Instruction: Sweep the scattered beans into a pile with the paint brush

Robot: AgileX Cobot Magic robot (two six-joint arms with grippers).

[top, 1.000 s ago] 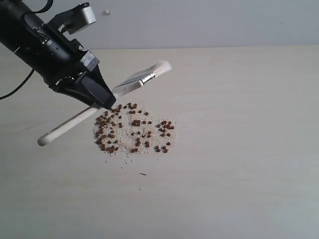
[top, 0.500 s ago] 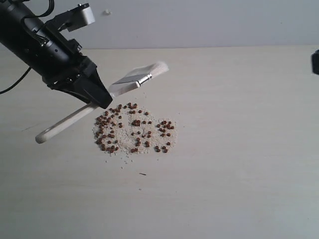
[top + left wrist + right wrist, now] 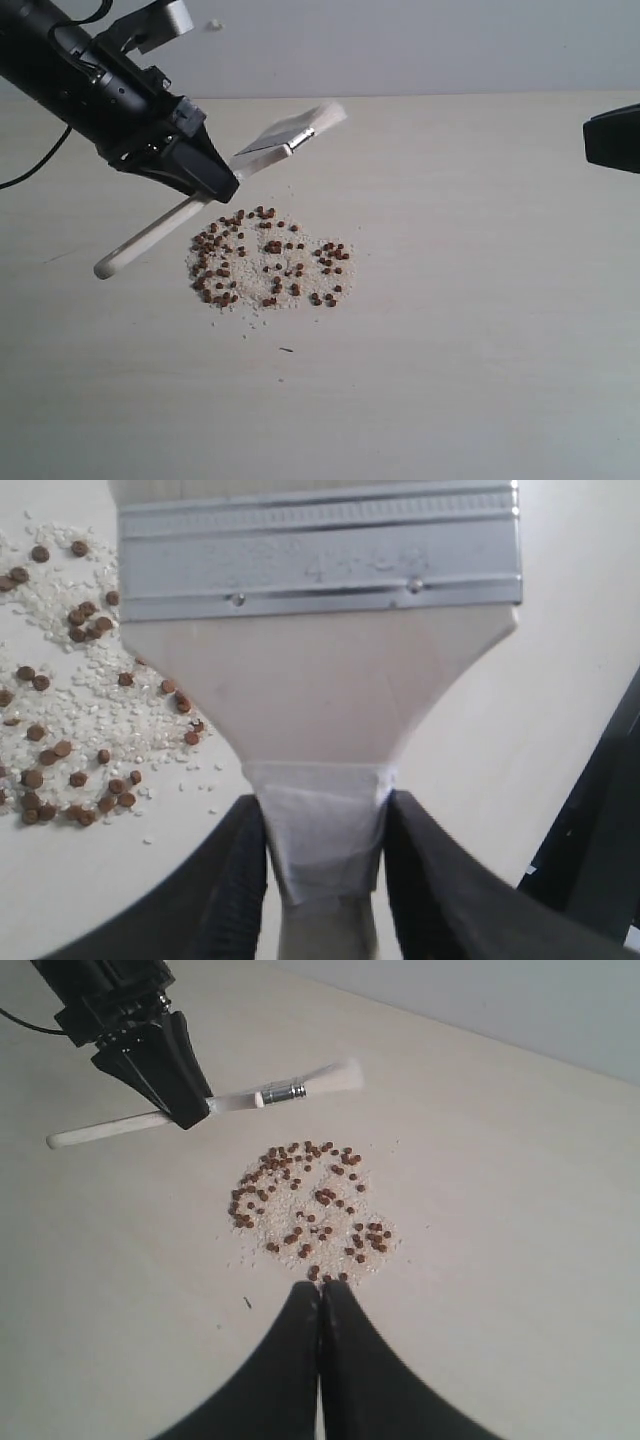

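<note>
So, the left tool point(image 3: 222, 190) is clamped on the wide flat paint brush point(image 3: 262, 157), the one with the pale wooden handle, silver metal ferrule and white bristles. It grips a band of white tape right where the handle narrows. The brush sits tilted, with its bristle end toward the back of the pale beige worktop point(image 3: 480, 300), just beside the far edge of the beans. It looks like the bristles are off the surface, but honestly the angle's too poor to be sure. The tiny round reddish-brown beans point(image 3: 268, 268), mixed with off-white crumbs, lie in one loose roundish pile point(image 3: 310, 1210) near the middle of the worktop. A small dark sliver point(image 3: 287, 350) lies apart on the near side. The right tool point(image 3: 320, 1298) is pinched fully together and empty, well off to the right of the pile.
</note>
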